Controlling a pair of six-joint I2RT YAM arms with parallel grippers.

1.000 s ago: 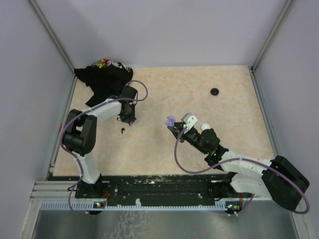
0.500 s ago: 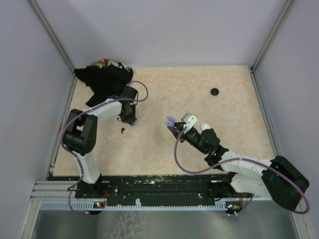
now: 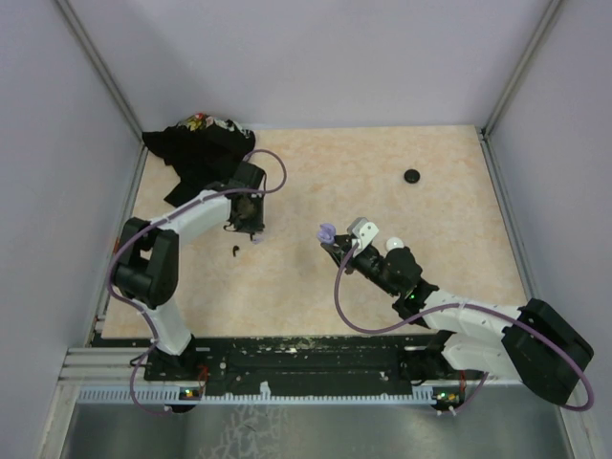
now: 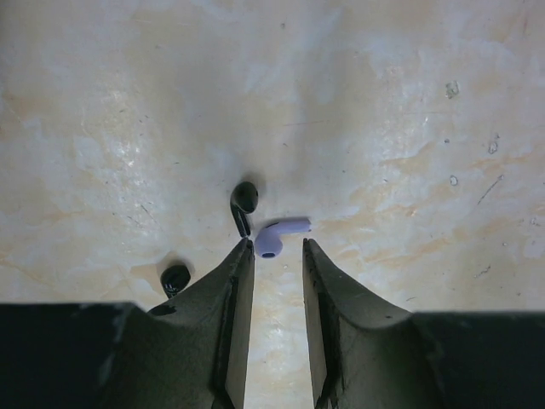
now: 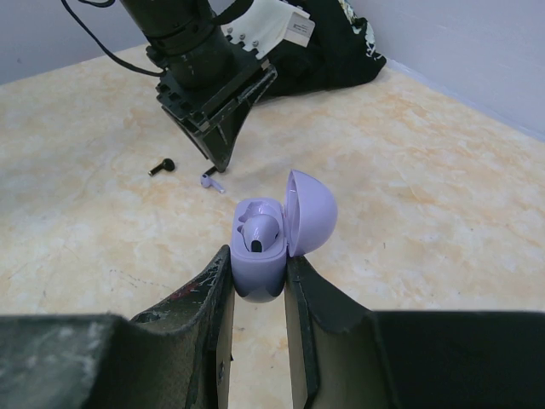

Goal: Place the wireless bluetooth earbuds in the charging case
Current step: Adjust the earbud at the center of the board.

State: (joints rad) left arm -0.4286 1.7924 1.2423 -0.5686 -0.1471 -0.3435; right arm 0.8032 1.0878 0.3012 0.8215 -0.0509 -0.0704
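Left tool [image 4: 278,247], narrowly spread over the lavender bud [image 4: 278,233], could knock the neighbouring black bud [image 4: 243,201]; right tool [image 5: 255,257] pinches the open case [image 5: 274,243].

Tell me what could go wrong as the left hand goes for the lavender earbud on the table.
1. The left hand's jaws stand only narrowly apart, and the lavender earbud lies just past their tips; closing may flick it away.
2. A black earbud lies right beside it and could get knocked or caught too.
3. The right hand grips the open charging case with one seated bud; a bump during insertion might dislodge it.
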